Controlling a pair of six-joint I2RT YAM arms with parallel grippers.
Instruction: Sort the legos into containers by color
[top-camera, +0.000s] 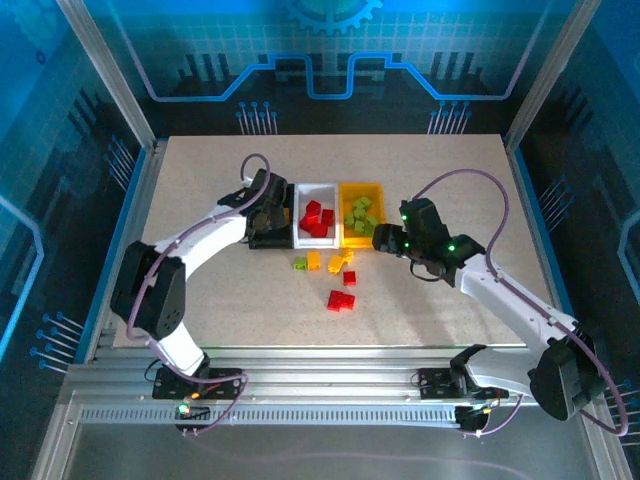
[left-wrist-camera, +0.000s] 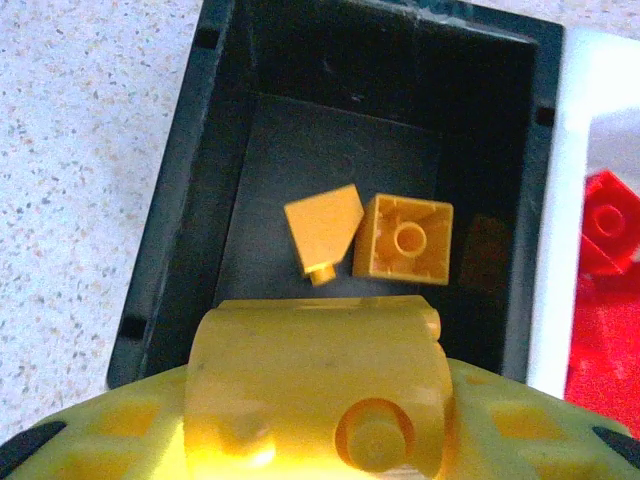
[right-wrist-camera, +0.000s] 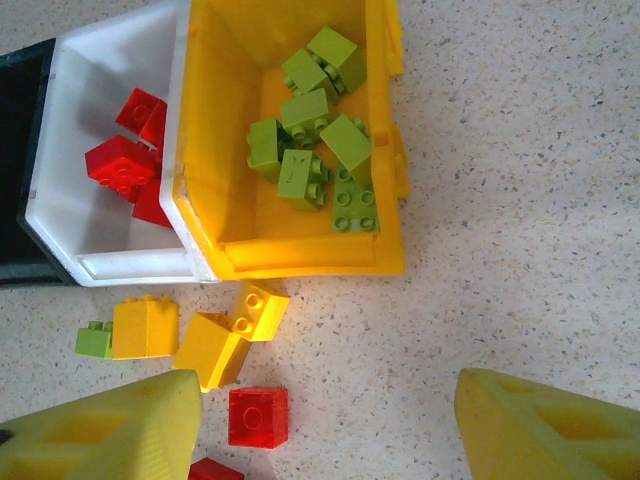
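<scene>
Two yellow bricks (left-wrist-camera: 405, 240) lie in the black bin (left-wrist-camera: 180, 230) just ahead of your left end effector (top-camera: 270, 215), which pinches a third brick (left-wrist-camera: 315, 385); your right end effector (right-wrist-camera: 325, 430) hangs spread over loose bricks (right-wrist-camera: 258, 415).

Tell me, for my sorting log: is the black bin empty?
No: the black bin holds two yellow-orange bricks on its floor.

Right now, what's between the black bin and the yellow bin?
The white bin, with red legos inside, sits between them in the top view.
</scene>
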